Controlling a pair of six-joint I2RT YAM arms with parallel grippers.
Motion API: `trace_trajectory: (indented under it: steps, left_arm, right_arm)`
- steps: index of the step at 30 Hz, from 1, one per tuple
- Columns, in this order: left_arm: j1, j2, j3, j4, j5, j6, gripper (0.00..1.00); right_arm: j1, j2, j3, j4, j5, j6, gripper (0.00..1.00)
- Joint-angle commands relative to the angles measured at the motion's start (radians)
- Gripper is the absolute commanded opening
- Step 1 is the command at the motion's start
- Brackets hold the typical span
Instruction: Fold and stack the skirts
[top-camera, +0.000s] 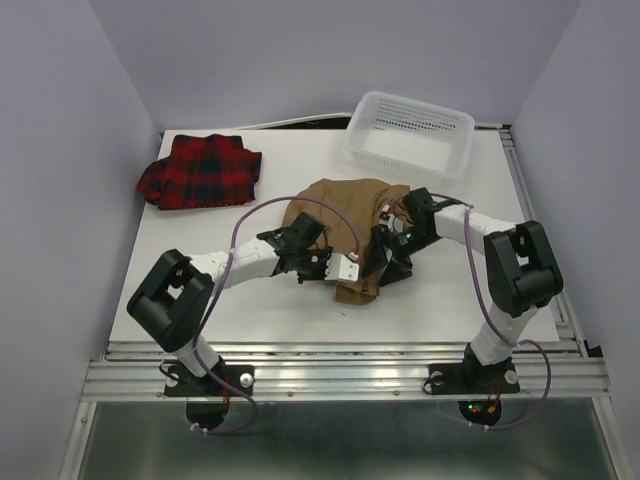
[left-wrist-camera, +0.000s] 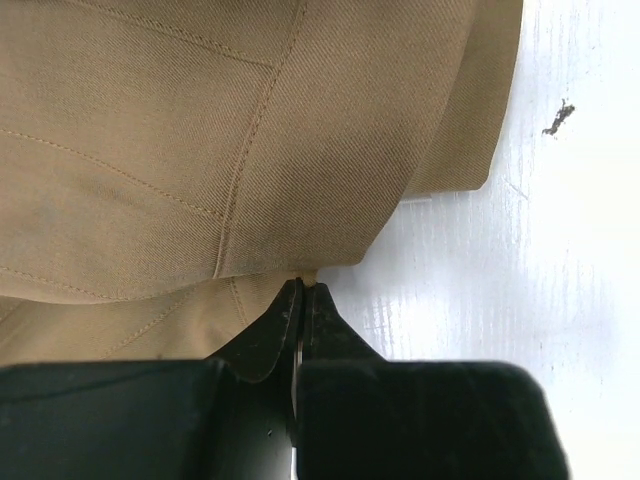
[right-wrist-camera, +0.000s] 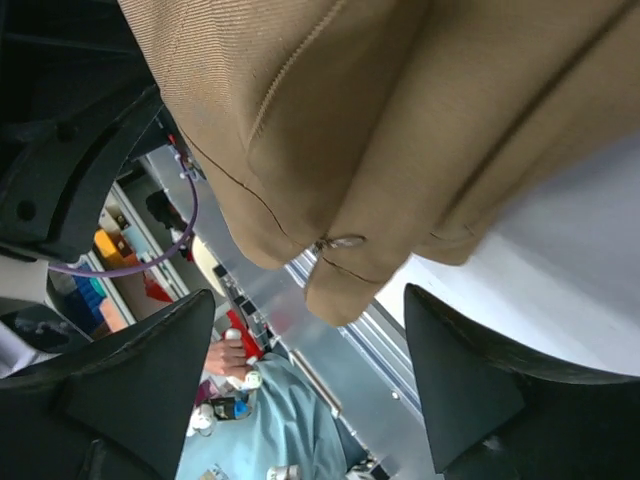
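Red-and-black plaid skirt (top-camera: 200, 172), folded roughly square, lies flat at the far left of the desk (top-camera: 200, 235); plain tan-brown skirt (top-camera: 345, 210), rumpled, lies mid-desk, its near edge pinched by the left gripper (left-wrist-camera: 302, 292).

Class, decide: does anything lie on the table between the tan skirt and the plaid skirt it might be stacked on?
Nothing lies on the table between the tan skirt and the plaid skirt; only the left arm's purple cable arcs above that stretch.

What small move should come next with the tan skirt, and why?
Probably lift the left gripper slightly: it pinches the tan skirt at an edge, while the right gripper is open, so the left can start the fold.
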Motion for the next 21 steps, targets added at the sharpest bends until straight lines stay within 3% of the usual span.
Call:
trace_trajectory:
  steps: [1,7,8,10,11,12,21]
  left_arm:
    - [0.0,-0.044,0.028,-0.016,0.023,-0.042,0.0]
    - [-0.002,-0.075,0.007,0.01,0.02,-0.07,0.0]
    - [0.001,-0.079,0.005,0.015,0.02,-0.085,0.0]
    - [0.006,-0.091,0.005,0.016,0.028,-0.102,0.0]
    - [0.012,-0.107,0.007,0.018,0.032,-0.116,0.0]
    - [0.024,-0.116,0.007,0.012,0.04,-0.133,0.0]
    - [0.19,-0.344,0.021,-0.106,0.083,-0.176,0.0]
  right_arm:
    - [0.042,0.021,-0.014,0.135,-0.029,0.075,0.78]
    - [0.051,0.101,0.014,0.141,-0.012,0.071,0.58]
    - [0.051,0.107,0.024,0.139,-0.011,0.066,0.43]
    - [0.051,0.116,0.061,0.124,-0.003,0.046,0.28]
    - [0.051,0.113,0.104,0.107,0.002,0.031,0.08]
    - [0.041,0.106,0.125,0.099,0.014,0.023,0.01]
    - [-0.186,-0.049,0.317,-0.016,0.002,-0.092,0.01]
